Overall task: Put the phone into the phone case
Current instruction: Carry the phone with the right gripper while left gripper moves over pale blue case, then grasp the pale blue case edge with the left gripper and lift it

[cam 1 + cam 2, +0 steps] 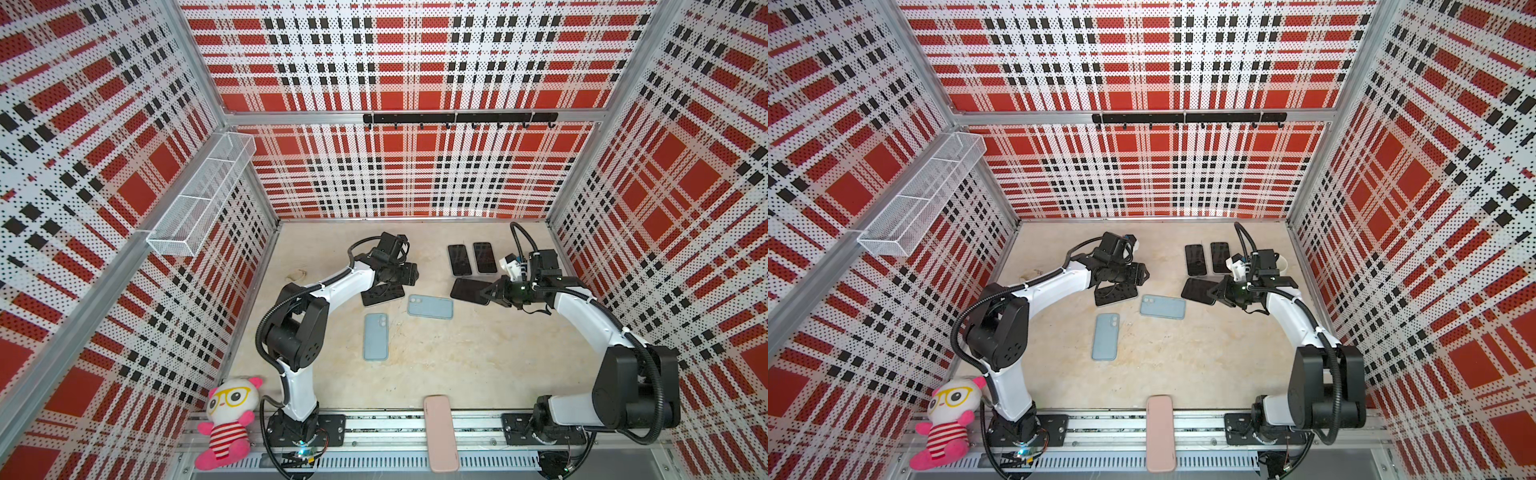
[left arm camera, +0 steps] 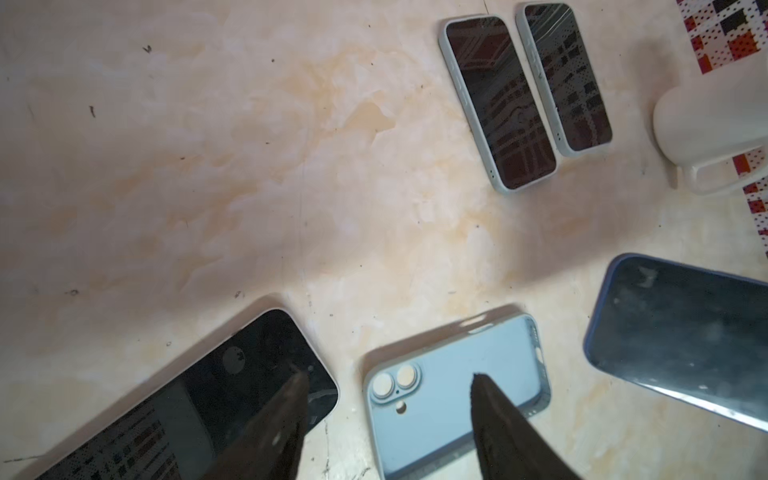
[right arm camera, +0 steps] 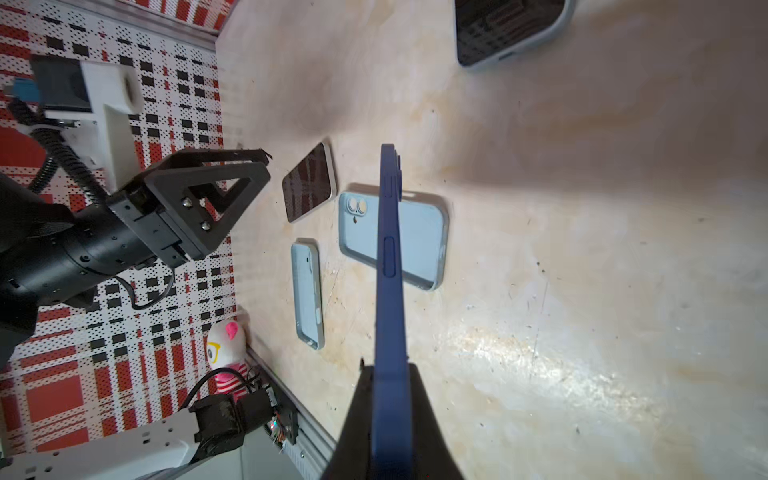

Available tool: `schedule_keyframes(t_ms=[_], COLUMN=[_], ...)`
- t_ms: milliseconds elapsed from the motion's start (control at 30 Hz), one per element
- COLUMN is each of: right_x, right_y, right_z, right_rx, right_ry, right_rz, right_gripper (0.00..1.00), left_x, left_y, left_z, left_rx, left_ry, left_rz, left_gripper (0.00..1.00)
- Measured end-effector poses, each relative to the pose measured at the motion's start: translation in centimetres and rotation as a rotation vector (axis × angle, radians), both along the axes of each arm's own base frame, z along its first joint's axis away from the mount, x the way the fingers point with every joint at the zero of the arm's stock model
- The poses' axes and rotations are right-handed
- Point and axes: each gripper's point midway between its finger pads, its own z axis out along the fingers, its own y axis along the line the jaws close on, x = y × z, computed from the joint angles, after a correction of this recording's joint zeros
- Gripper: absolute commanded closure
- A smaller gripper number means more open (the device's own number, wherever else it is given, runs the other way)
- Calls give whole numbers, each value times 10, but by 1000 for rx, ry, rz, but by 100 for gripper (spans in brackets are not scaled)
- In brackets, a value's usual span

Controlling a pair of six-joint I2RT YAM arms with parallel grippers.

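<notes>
Right end effector (image 3: 388, 368) clenched on the dark blue phone (image 3: 388, 232) (held edgewise); left end effector (image 2: 390, 375) parted, gripping nothing.

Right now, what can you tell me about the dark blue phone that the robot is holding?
The dark blue phone has a smooth, matte-looking blue shell with raised side buttons and a camera bump on its back. Its black screen, smudged and dusty, faces up. It lies about flat over the right half of the table. The right claw is shut on one short end. I cannot tell whether it touches the table.
</notes>
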Motion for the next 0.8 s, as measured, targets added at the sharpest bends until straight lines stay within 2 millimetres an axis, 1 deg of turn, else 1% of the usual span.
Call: schedule_keyframes(t_ms=[100,300,400,567,800], right_x=[-2,1,-1,-2,-2], right_y=[7,38,48,50,49], right_z=[-8,-12,-20,-38,-48], right_rx=[11,47,64,66,55], right_ry=[62,100,129,179,197], right_rz=[25,127,163,176,185], right_gripper=[100,100,100,100,100], left_x=[-5,-21,-26,-34,-43], left_y=[0,4,5,0,-5], left_z=[-8,-37,-41,-43,-45], left_rx=[11,53,65,34,-12], left_ry=[24,102,119,147,187], left_rz=[-29,-71,-87,-117,-148], left_gripper=[37,37,37,37,38])
